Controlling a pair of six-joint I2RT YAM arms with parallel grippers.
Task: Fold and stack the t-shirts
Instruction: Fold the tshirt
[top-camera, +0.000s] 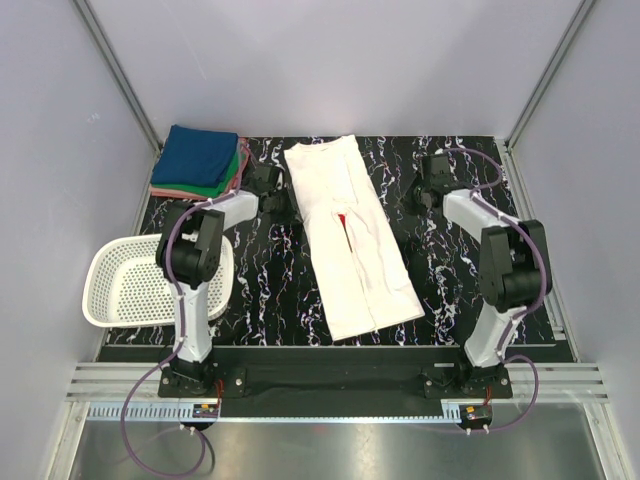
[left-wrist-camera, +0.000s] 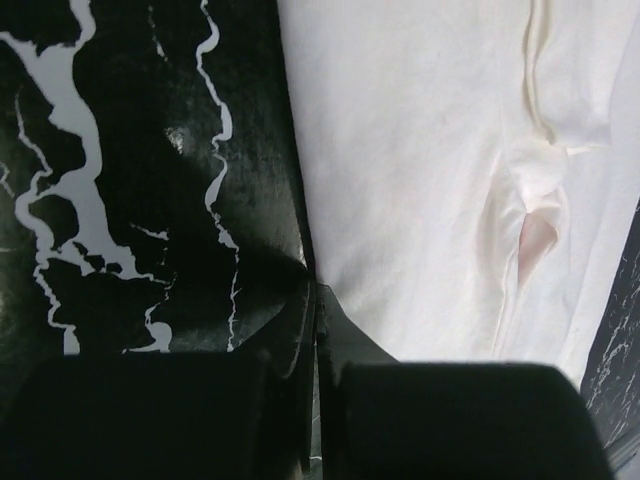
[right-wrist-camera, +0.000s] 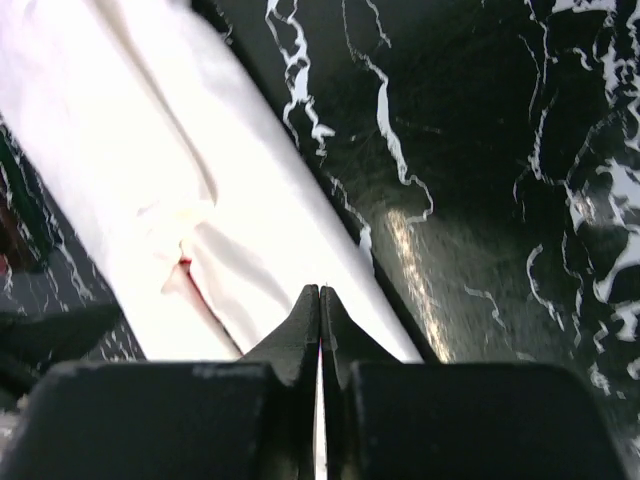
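A white t-shirt (top-camera: 350, 240) lies folded into a long strip, running diagonally across the black marbled table (top-camera: 460, 290). A sliver of its red print (top-camera: 342, 216) shows at the centre fold. My left gripper (top-camera: 272, 195) sits at the strip's left edge. In the left wrist view it (left-wrist-camera: 315, 290) is shut right on the edge of the white t-shirt (left-wrist-camera: 420, 170). My right gripper (top-camera: 425, 190) hovers to the right of the shirt, apart from it. Its jaws (right-wrist-camera: 320, 292) are shut with nothing between them, above the bare table.
A stack of folded t-shirts sits at the back left, blue (top-camera: 200, 155) on top, then green (top-camera: 232, 172) and pink (top-camera: 185, 190). A white mesh basket (top-camera: 110, 290) stands at the left table edge beside the left arm. Metal frame posts flank the back corners.
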